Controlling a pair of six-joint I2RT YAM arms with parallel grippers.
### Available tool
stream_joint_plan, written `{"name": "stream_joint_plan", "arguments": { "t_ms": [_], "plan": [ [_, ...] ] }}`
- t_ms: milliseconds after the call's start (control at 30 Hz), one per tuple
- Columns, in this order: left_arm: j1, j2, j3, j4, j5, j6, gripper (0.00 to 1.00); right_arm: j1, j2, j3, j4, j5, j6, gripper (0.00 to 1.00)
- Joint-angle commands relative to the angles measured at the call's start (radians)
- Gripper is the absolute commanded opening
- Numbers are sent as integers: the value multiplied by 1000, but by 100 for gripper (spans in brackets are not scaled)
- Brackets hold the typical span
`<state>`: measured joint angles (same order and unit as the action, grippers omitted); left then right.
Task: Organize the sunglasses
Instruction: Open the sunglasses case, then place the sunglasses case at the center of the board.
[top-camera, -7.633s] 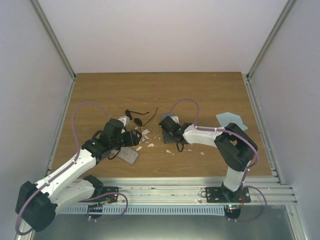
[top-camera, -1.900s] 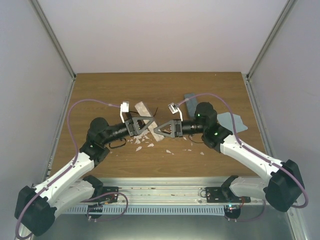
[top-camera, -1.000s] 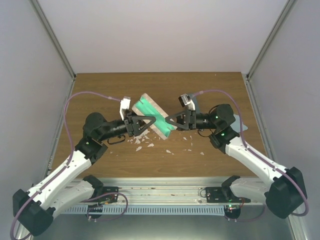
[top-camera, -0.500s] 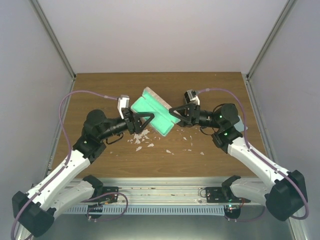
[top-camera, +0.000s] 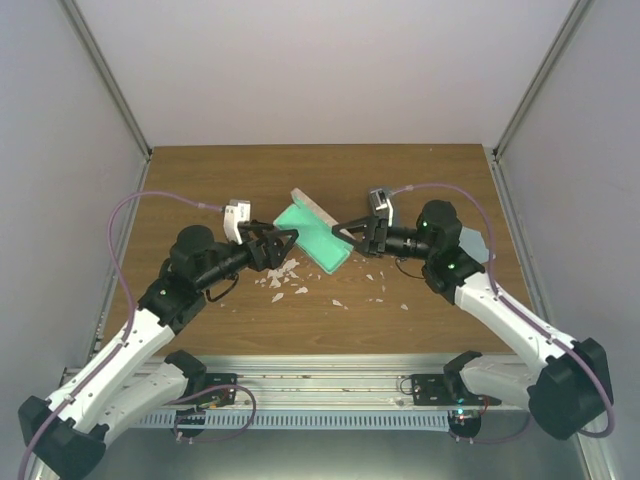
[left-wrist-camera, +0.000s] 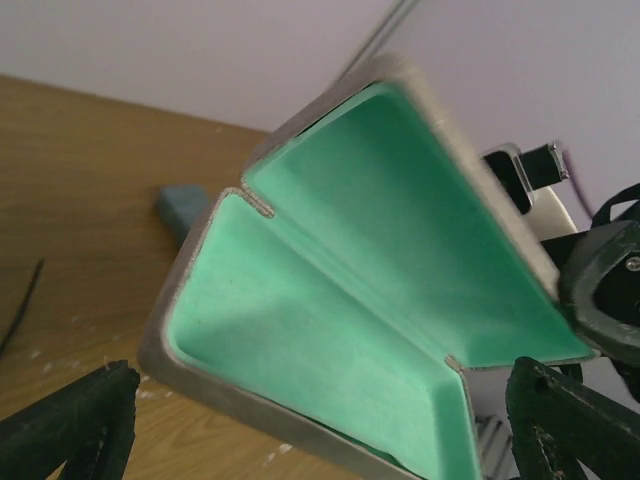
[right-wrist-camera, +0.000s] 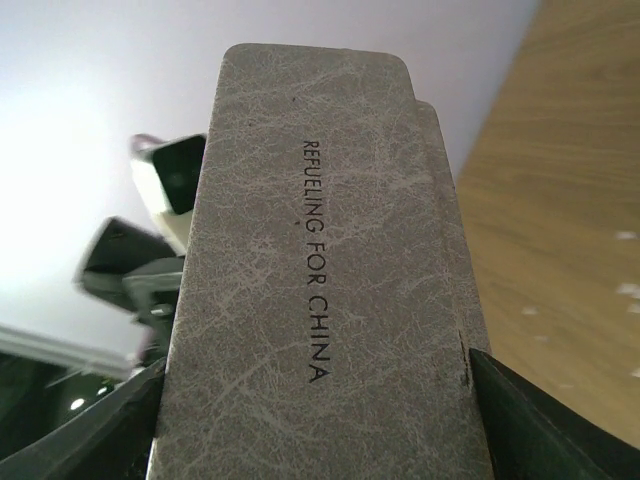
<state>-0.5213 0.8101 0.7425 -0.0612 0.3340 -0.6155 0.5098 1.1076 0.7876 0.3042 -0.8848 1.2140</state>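
A grey case (top-camera: 322, 243) with green lining hangs open above the table's middle, between both grippers. My left gripper (top-camera: 284, 240) is open around its lower half; in the left wrist view the green inside (left-wrist-camera: 330, 300) fills the space between my fingers (left-wrist-camera: 70, 420). My right gripper (top-camera: 352, 231) is shut on the lid, whose grey outside (right-wrist-camera: 310, 250) reads "REFUELING FOR CHINA". No sunglasses show plainly. A thin black line (left-wrist-camera: 20, 300) on the table may be a temple arm.
A blue-grey case (left-wrist-camera: 185, 205) lies on the table beyond the open case. A light blue cloth (top-camera: 480, 243) lies at the right, behind the right arm. White crumbs (top-camera: 285, 280) are scattered on the wood below the case. Metal rails edge the table.
Both grippers raised the grey case off the table and pulled it open, showing the green lining. In the last half second the case sank a little and the left gripper drew back leftward.
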Motion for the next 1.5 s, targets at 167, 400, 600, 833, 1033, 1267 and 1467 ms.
{"name": "stream_joint_plan", "arguments": {
  "t_ms": [167, 400, 600, 833, 1033, 1267, 1467],
  "plan": [
    [7, 27, -42, -135, -116, 10, 99, -93, 154, -155, -156, 45, -412, 54],
    [7, 30, -93, -103, -98, -25, 99, -131, 297, -189, -106, 20, -510, 60],
    [7, 47, -96, -124, -91, -28, 99, -155, 421, -214, 32, -32, -542, 66],
    [7, 66, -99, -123, -73, -26, 99, -157, 458, -249, 100, -33, -555, 81],
    [7, 86, -96, -115, -65, -10, 99, -157, 455, -252, 84, -9, -581, 94],
    [7, 117, -86, -120, -69, -6, 99, -157, 444, -229, -4, 56, -634, 100],
    [7, 143, -83, -127, -68, -2, 99, -157, 448, -203, -95, 146, -682, 100]
  ]
}}
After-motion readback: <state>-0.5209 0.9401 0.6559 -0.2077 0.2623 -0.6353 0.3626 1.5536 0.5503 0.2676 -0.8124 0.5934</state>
